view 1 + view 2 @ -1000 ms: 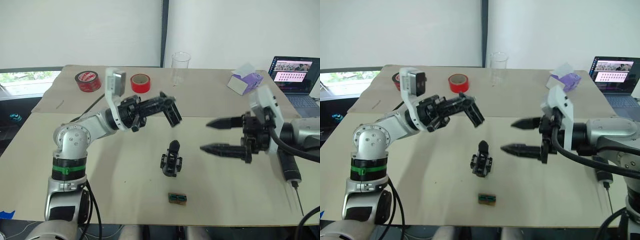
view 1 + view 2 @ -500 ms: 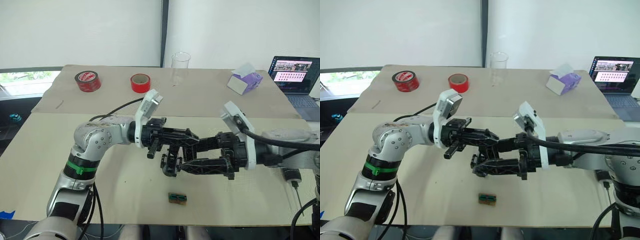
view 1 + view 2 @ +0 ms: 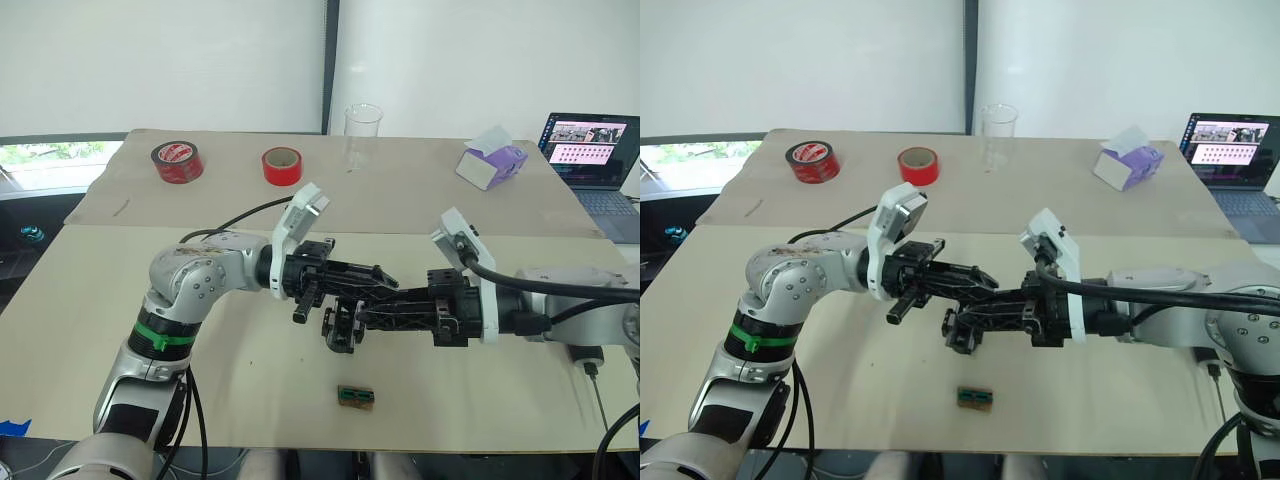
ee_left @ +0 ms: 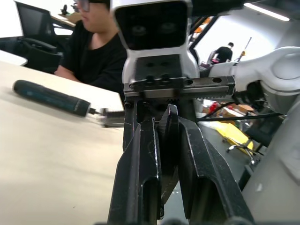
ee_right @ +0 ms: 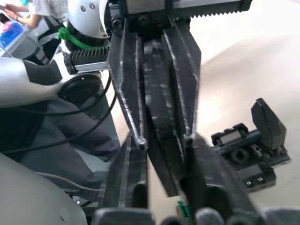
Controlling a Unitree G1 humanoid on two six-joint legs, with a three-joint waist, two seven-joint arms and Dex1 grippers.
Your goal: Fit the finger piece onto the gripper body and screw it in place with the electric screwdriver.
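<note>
Both grippers meet tip-to-tip above mid-tabletop. Left gripper (image 3: 385, 283) and right gripper (image 3: 372, 318) both look clamped on the finger piece (image 5: 159, 122), a handoff by the look of it. Gripper body (image 3: 341, 329) lies just below, on the tabletop. Electric screwdriver (image 3: 583, 352) sits at the right edge. Risk: a badly timed release drops the piece onto the body, or two grips twist it.

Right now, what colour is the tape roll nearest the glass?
Red tape roll, clearest in left eye view.

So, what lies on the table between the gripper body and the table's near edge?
A small green-and-brown block, apart from the gripper body; the left eye view shows it.
</note>
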